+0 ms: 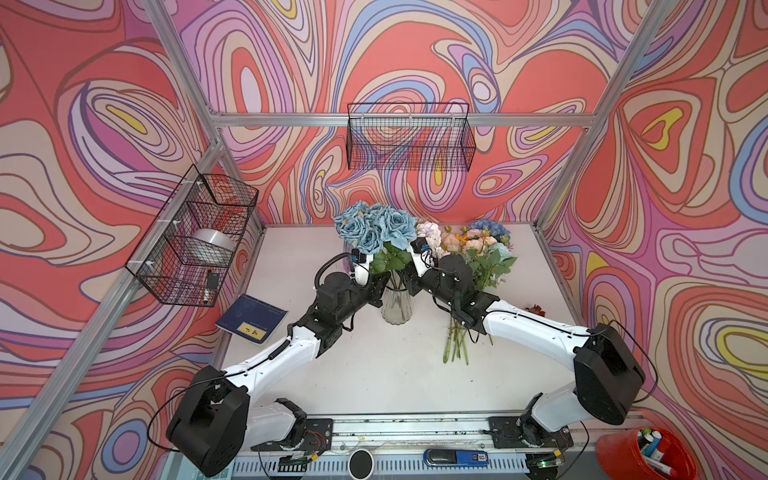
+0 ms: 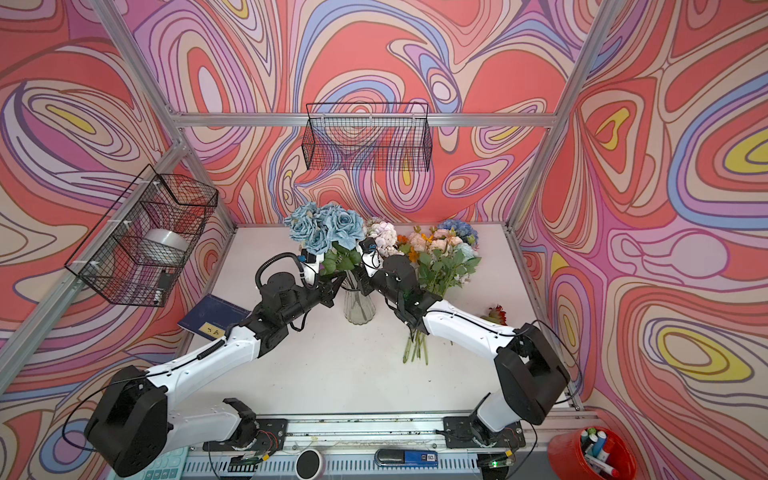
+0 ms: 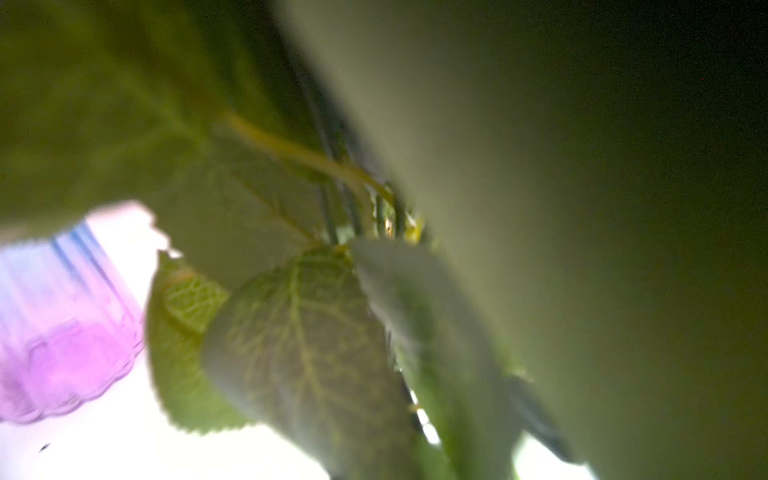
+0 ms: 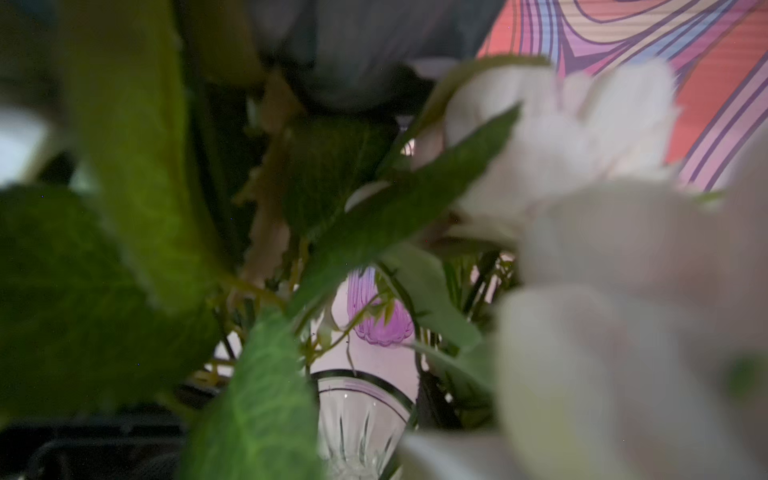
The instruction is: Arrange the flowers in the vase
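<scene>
A clear ribbed glass vase (image 1: pixel 396 309) (image 2: pixel 359 309) stands mid-table with dusty-blue roses (image 1: pixel 374 226) (image 2: pixel 324 226) rising from it. My left gripper (image 1: pixel 383 286) (image 2: pixel 337 283) is shut at the rose stems and leaves just above the vase mouth; leaves hide whether a stem is caught. My right gripper (image 1: pixel 409 283) (image 2: pixel 365 285) meets the same spot from the other side, its jaws buried in foliage. The right wrist view shows the vase rim (image 4: pixel 361 390) under leaves and white blooms (image 4: pixel 582 166). More flowers (image 1: pixel 478 245) (image 2: pixel 440 245) lie in a pile on the right.
A purple ribbed glass (image 3: pixel 62 332) (image 4: pixel 380 328) stands behind the vase. A lone red flower (image 1: pixel 535 309) lies by the right forearm. A blue book (image 1: pixel 251 318) sits at left, wire baskets (image 1: pixel 195 237) (image 1: pixel 409 139) hang on the walls, and a red cup of markers (image 1: pixel 648 455) stands front right.
</scene>
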You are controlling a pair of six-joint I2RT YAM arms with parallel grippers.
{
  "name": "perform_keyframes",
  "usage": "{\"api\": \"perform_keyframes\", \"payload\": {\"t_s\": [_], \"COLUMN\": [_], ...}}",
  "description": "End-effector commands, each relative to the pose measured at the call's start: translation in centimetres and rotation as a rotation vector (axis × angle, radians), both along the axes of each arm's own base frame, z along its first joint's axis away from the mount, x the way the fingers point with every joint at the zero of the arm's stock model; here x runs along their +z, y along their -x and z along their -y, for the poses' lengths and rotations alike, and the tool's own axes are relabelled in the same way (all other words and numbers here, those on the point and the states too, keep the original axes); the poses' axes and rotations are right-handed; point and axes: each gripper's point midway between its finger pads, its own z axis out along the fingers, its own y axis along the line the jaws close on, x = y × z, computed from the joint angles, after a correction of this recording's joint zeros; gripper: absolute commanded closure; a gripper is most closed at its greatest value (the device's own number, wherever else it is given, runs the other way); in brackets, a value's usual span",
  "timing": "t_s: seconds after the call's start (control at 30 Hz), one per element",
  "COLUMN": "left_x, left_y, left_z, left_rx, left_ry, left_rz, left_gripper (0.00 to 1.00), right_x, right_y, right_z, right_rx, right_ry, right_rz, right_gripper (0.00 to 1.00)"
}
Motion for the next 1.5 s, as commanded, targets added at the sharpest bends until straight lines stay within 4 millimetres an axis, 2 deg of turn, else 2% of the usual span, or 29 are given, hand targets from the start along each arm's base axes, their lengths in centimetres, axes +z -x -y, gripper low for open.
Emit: {"api": "perform_keyframes", "payload": {"t_s": [0.0, 0.1, 0.17, 0.3, 0.5, 0.67, 0.87, 1.03, 1.23, 1.47], "left_x": [-1.1, -1.1, -1.1, -1.2, -1.0, -0.6, 0.2, 0.8, 0.5, 0.6], "left_y": [0.2, 0.2, 0.2, 0.9, 2.3, 1.6, 0.7, 0.3, 0.3, 0.2], "left_z": [-0.7, -1.0, -1.1, -1.5, -2.1, -2.4, -1.7, -2.1, -3.2, -4.2], "left_rx": [0.030, 0.042, 0.046, 0.046, 0.029, 0.065, 0.058, 0.092, 0.149, 0.201], "left_ry": [-0.049, -0.060, -0.062, -0.062, -0.091, -0.091, -0.064, -0.050, -0.068, -0.059], "left_rz": [-0.002, -0.005, -0.010, -0.026, -0.019, 0.002, 0.020, 0.033, 0.018, -0.001], "left_gripper": [0.80, 0.62, 0.36, 0.02, 0.00, 0.00, 0.01, 0.00, 0.00, 0.00], "right_x": [-0.1, -0.3, -0.4, -0.6, -0.7, -1.0, -0.8, -0.5, 1.2, 0.5], "right_y": [0.0, 0.1, 0.1, 0.4, 1.4, 2.9, 4.8, 6.3, 8.4, 9.1], "right_z": [-0.1, -0.2, -0.2, -0.4, -1.0, -1.6, -1.8, -1.0, 0.3, 3.3], "right_rx": [0.003, 0.008, 0.013, 0.030, 0.101, 0.183, 0.268, 0.293, 0.316, 0.214], "right_ry": [0.005, 0.006, 0.009, 0.014, 0.026, 0.039, 0.061, 0.086, 0.091, 0.151], "right_rz": [0.007, -0.002, -0.008, -0.014, -0.026, -0.069, -0.107, -0.122, -0.127, -0.160], "right_gripper": [0.59, 0.59, 0.59, 0.59, 0.59, 0.59, 0.59, 0.59, 0.58, 0.58]}}
